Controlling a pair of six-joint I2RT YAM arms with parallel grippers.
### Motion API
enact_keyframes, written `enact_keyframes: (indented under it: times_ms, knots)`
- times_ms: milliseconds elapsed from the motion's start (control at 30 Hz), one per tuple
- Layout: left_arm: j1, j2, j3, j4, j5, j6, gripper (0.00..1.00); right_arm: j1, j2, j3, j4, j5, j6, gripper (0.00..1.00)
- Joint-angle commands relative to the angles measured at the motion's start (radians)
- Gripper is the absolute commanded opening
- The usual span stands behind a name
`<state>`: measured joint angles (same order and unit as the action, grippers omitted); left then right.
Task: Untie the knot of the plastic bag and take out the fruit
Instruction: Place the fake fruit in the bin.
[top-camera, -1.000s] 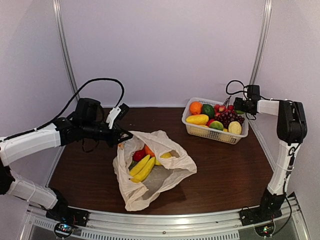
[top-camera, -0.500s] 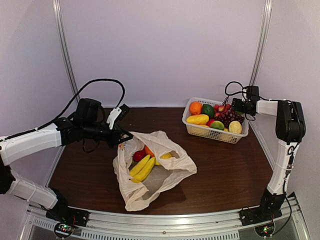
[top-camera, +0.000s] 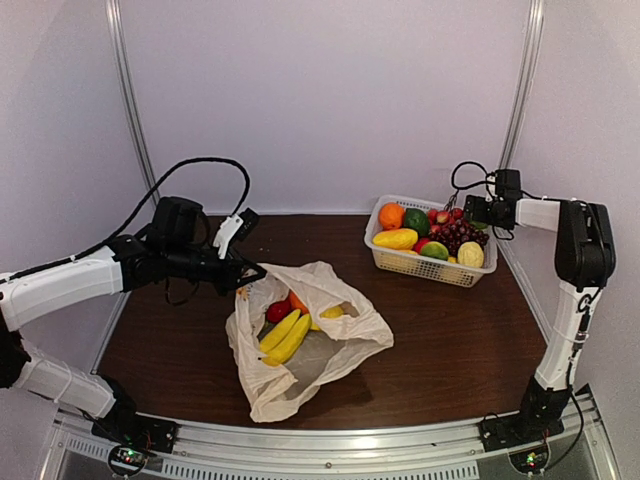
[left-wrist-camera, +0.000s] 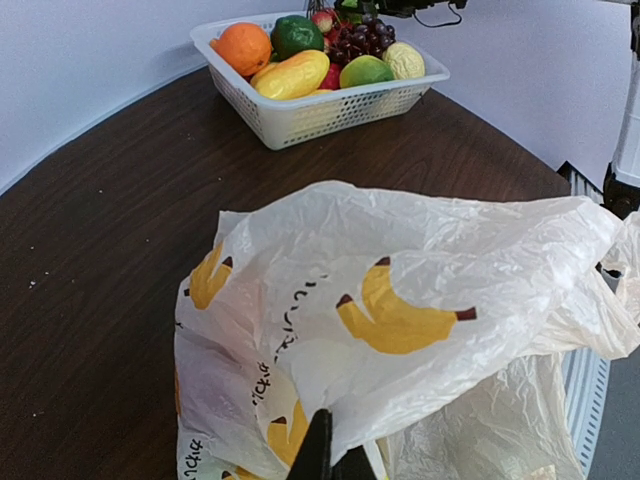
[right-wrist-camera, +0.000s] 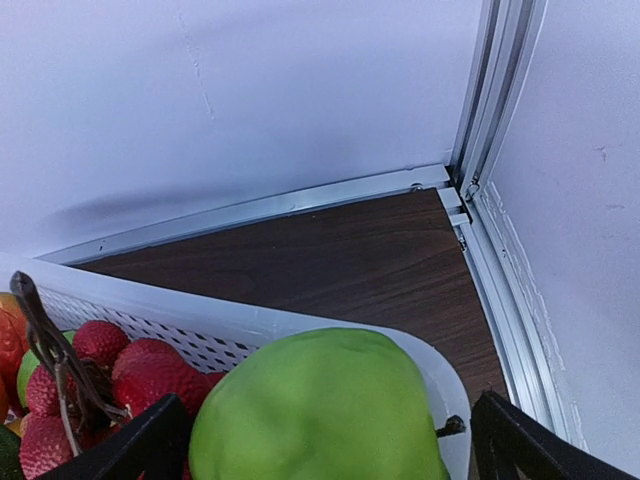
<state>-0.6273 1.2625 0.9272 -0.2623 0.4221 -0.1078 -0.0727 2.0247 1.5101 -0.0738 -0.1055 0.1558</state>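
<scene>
Top view: a cream plastic bag (top-camera: 335, 350) lies crumpled near the centre of the dark wood surface (top-camera: 450, 340), toward 7 o'clock. Its mouth gapes open and no knot is visible. Fruit is inside: a yellow banana bunch (top-camera: 285, 338), a red piece (top-camera: 278, 311) and an orange piece (top-camera: 298, 300).

The left pincer (top-camera: 250, 273) sits at the bag's 10 o'clock edge. In its wrist view the fingertips (left-wrist-camera: 318, 450) are pressed together w/ the printed film draped at them, so it looks clamped on the bag rim.

The white basket (top-camera: 420, 265), full of other fruit, sits at 2 o'clock. The right pincer (top-camera: 472, 212) hovers over its far corner, jaws spread wide either side of a green fruit (right-wrist-camera: 320, 400). A sliver of basket rim shows btwn that fruit and one finger, so it isn't clamped on it.

Risks, as judgement:
- The film is thin and slick. A pull toward 9 o'clock could slip it free, and the mouth would collapse over the fruit.
- Lifting the rim too high could tip the bag, and the round pieces could roll toward the near edge at 6 o'clock.
- The right arm is far from the bag. Reaching in blind could grab plastic along w/ fruit, and backing out of the basket could snag the dark stems beside it.
</scene>
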Motion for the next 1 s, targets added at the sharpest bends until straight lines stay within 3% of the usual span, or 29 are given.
enact_keyframes:
  times_ms: [0, 333, 533, 700, 833, 967]
  knots:
    - [0.004, -0.012, 0.016, 0.0, -0.01, -0.003, 0.0, -0.001, -0.072, -0.014, -0.026, 0.015, -0.019, 1.0]
    - [0.004, -0.027, 0.015, -0.001, -0.014, -0.003, 0.0, -0.001, -0.148, -0.041, -0.048, 0.037, -0.037, 1.0]
    - [0.004, -0.035, 0.013, -0.001, -0.019, -0.006, 0.0, 0.0, -0.298, -0.158, -0.063, 0.073, 0.048, 1.0]
    - [0.003, -0.043, 0.012, -0.001, -0.026, -0.006, 0.0, 0.017, -0.454, -0.293, -0.098, -0.03, 0.083, 0.98]
    - [0.004, -0.043, 0.013, 0.0, -0.019, -0.007, 0.0, 0.1, -0.58, -0.356, -0.192, -0.051, 0.044, 0.98]
    - [0.003, -0.051, 0.012, 0.0, -0.016, -0.007, 0.0, 0.274, -0.703, -0.41, -0.29, 0.053, -0.019, 0.99]
